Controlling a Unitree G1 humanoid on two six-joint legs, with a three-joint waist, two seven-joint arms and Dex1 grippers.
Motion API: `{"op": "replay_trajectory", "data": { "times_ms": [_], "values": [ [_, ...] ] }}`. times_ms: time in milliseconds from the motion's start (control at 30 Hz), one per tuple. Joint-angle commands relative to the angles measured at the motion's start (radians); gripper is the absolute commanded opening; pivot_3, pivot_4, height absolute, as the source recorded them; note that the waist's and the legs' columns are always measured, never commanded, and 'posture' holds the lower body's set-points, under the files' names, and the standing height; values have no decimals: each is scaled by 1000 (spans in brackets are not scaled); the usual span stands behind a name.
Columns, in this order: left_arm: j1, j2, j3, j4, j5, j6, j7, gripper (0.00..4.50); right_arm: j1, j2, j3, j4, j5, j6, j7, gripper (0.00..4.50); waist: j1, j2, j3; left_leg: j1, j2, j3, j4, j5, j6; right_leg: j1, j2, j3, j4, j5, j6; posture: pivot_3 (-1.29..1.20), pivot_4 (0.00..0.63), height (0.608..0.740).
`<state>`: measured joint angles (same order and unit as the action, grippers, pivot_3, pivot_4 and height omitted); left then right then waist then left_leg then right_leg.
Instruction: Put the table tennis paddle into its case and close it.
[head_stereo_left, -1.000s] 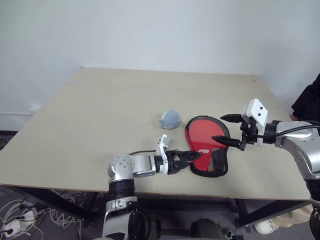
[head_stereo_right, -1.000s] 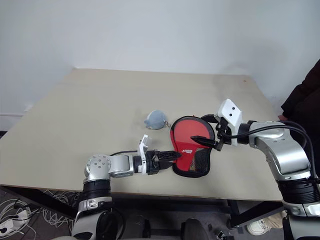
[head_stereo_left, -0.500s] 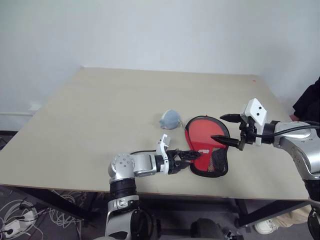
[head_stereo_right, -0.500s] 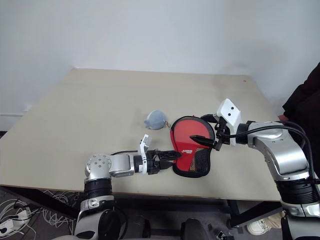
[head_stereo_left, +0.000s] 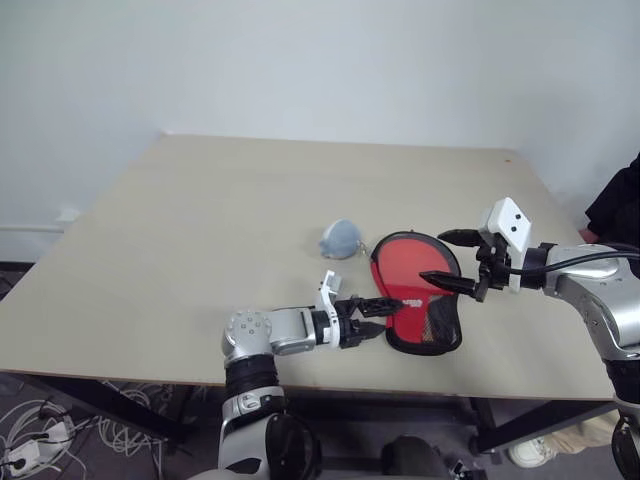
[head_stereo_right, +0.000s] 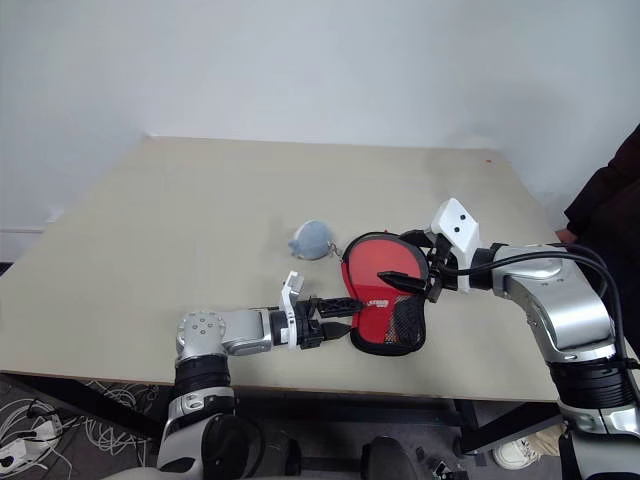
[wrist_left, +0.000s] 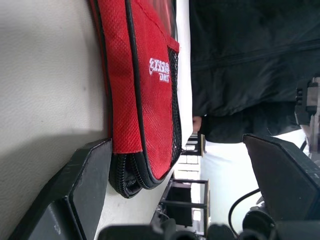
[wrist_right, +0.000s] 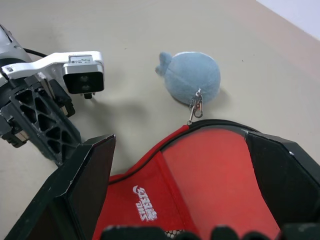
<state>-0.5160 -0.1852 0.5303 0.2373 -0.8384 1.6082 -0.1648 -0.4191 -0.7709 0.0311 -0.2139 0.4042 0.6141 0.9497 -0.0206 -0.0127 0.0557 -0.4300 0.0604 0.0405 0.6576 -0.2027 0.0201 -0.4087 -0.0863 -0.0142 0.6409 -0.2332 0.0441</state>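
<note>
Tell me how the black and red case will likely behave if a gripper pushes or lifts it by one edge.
The case is fabric and mesh, but with the paddle inside it would probably stay fairly stiff rather than sag or fold. It lies flat on the table, so it should slide, not roll or tip. The blue-grey plush charm clipped to it would likely drag along.

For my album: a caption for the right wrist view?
Open right pincer above the red case, blue plush beside it.

Beige table (head_stereo_left: 200, 220) carries two items near front right: case (head_stereo_left: 418, 292) lying flat, red face up; small blue-grey cloth wad (head_stereo_left: 340, 239) just beside case's rounded far-left edge.
</note>
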Motion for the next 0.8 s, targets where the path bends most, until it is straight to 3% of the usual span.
{"op": "replay_trajectory", "data": {
  "times_ms": [33, 333, 800],
  "values": [
    [-66, -45, 32, 2, -31, 6, 9, 4452, -7, 1, -39, -33, 19, -2, -10, 4500, -1, 0, 0, 0, 0, 0, 0, 0, 0, 0, 0, 0, 0, 0, 0, 0, 0, 725],
    [-92, -45, 77, 30, -41, 1, 48, 4452, -6, 5, -39, -38, 21, 7, -18, 4500, -4, 0, 0, 0, 0, 0, 0, 0, 0, 0, 0, 0, 0, 0, 0, 0, 0, 725],
    [-43, -40, -22, 20, -1, 6, 105, 4452, 1, 11, -39, -46, 18, 8, -29, 4500, -2, 0, 0, 0, 0, 0, 0, 0, 0, 0, 0, 0, 0, 0, 0, 0, 0, 725]
  ]
}}
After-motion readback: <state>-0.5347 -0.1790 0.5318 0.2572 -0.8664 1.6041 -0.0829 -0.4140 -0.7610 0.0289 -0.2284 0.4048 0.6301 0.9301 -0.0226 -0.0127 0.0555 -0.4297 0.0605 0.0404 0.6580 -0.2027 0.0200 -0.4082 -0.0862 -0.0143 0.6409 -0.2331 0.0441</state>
